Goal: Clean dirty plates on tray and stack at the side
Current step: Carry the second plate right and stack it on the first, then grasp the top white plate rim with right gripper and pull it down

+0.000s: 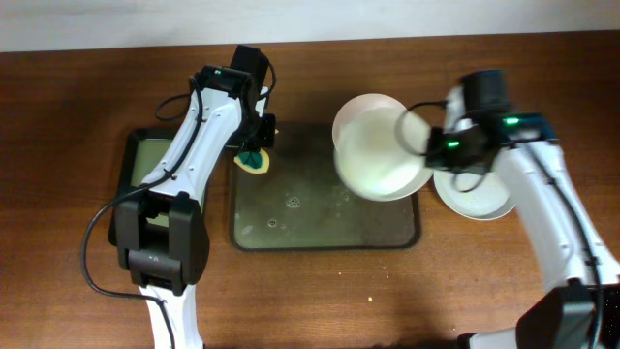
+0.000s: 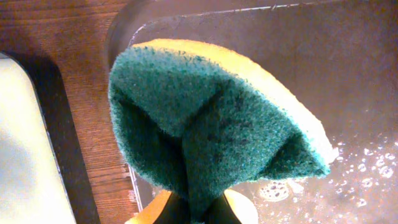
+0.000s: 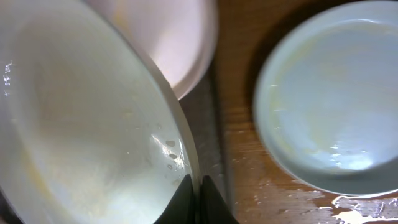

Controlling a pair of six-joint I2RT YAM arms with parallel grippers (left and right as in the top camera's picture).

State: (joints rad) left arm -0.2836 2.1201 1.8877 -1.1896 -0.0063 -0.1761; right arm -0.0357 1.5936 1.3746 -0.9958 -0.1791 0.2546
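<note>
Reaching inward, right claw [image 3: 198,188] pinching tilted plate [image 1: 378,152], left claw [image 2: 193,210] clamping sponge [image 2: 211,118]

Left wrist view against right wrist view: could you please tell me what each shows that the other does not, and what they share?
Only the left wrist view shows the green-and-yellow sponge pinched in the left gripper, and the smaller black-rimmed tray alongside.
Only the right wrist view shows the plates: a wet plate clamped by its rim in the right gripper, a second plate behind it, and a third plate lying off to the side.
Both show the wooden table and part of the large tray.
</note>
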